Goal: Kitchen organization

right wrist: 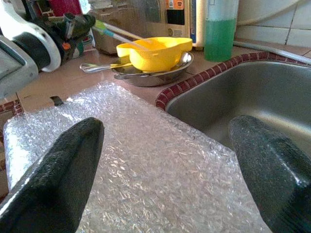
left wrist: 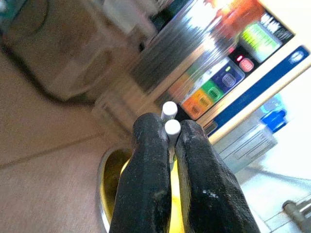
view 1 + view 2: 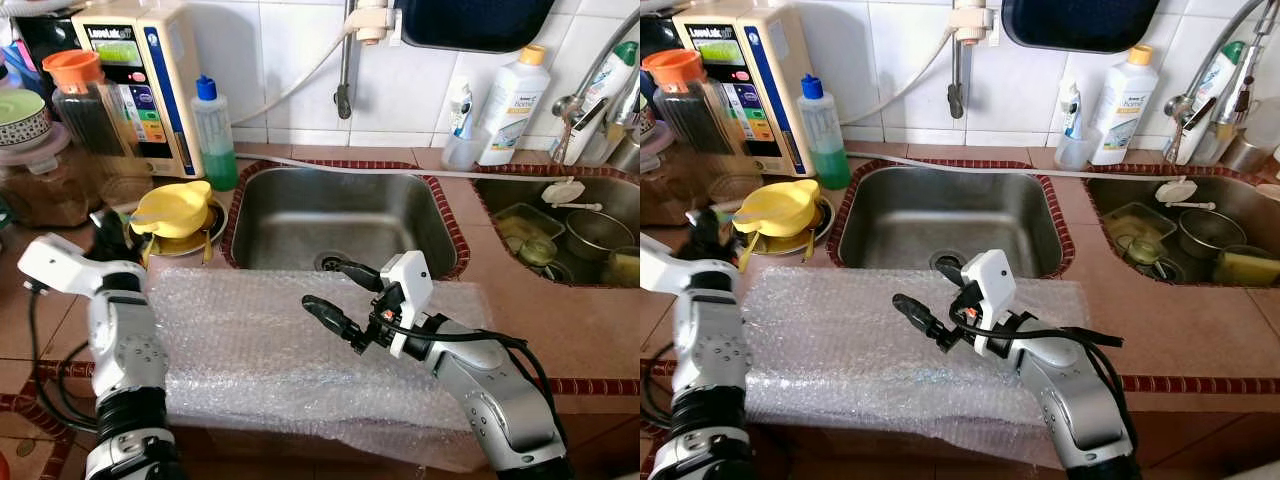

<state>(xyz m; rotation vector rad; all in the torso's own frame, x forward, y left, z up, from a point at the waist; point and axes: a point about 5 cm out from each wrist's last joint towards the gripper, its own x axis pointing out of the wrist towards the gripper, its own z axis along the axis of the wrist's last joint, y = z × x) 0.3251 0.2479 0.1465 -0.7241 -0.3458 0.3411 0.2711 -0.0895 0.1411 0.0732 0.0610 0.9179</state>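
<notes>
Right pincer (image 3: 338,293), fingers apart, hovers over crinkly clear bubble wrap (image 3: 250,350).

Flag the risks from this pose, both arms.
1. The left gripper is shut on two thin white sticks beside the yellow bowl; pulling could tip the bowl off its metal plate.
2. The right gripper, jaws open, hovers over the bubble wrap, which overhangs the counter edge; a snag could drag it off.

I stand at a home kitchen counter with two steel sinks (image 3: 330,215) set in tiled worktop. Detergent bottles (image 3: 512,105) line the white-tiled wall, beside what looks like a water purifier (image 3: 140,80).
</notes>
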